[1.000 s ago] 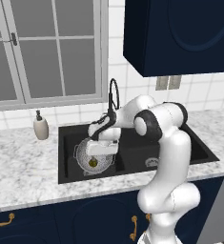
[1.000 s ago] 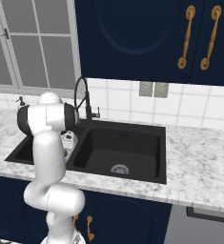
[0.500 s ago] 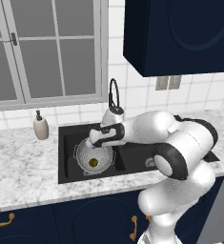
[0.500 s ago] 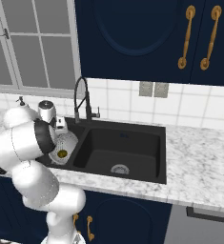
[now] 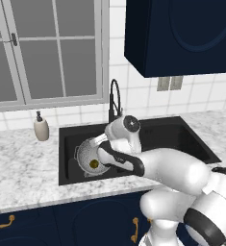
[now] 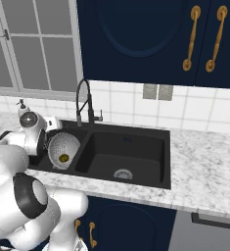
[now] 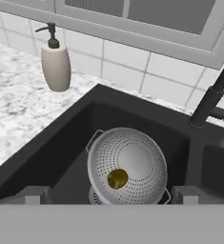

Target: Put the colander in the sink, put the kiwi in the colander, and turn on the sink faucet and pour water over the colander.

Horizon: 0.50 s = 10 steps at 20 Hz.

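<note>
The silver-grey colander [image 5: 88, 154] [image 6: 62, 146] [image 7: 132, 159] stands in the left basin of the black sink [image 5: 179, 137] [image 6: 131, 149] [image 7: 61, 147]. The olive-brown kiwi [image 5: 94, 164] [image 6: 63, 158] [image 7: 117, 178] lies inside it near the bottom. My gripper [image 5: 101, 140] [image 6: 52, 123] [image 7: 111, 196] hovers well above the colander, open, with nothing between its fingertips [image 7: 35, 194]. The black gooseneck sink faucet [image 5: 114, 98] [image 6: 82, 100] [image 7: 209, 100] rises behind the divider between the basins. No water runs from it.
A beige soap dispenser [image 5: 41, 128] [image 7: 55, 64] stands on the marble counter [image 5: 23, 168] [image 6: 204, 166] left of the sink, below the window. Dark blue wall cabinets [image 5: 182, 33] hang over the right side. The right basin holds only its drain [image 6: 122, 173].
The arm's elbow and upper links have swung low toward the front, while the hand stayed over the colander and drew slightly up and back. Colander and kiwi have not moved.
</note>
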### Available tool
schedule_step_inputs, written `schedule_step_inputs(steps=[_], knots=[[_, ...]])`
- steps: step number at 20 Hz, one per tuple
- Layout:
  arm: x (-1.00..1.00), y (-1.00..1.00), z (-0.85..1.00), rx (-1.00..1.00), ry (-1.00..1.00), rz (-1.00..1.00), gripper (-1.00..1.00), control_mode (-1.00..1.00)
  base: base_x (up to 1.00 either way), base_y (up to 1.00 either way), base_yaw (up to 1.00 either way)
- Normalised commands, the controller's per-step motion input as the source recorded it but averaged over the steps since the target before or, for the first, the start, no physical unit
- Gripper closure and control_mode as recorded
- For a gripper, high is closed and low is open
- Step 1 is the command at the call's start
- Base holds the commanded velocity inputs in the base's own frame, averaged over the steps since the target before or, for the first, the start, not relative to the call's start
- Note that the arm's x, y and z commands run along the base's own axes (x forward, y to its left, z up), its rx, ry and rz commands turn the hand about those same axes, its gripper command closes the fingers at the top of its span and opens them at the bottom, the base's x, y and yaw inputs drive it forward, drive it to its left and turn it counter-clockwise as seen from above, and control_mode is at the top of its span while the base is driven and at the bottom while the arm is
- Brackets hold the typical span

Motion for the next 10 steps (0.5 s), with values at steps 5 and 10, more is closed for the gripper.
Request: schedule_step_inputs(steps=[5,10], knots=[[-0.3,-0.33,1.0,0.04,-0.03,-0.01,-1.0,-1.0,0.0,0.0,0.0],[-0.43,-0.55,0.92,0.02,0.1,-0.17,-1.0,-1.0,0.0,0.0,0.0]])
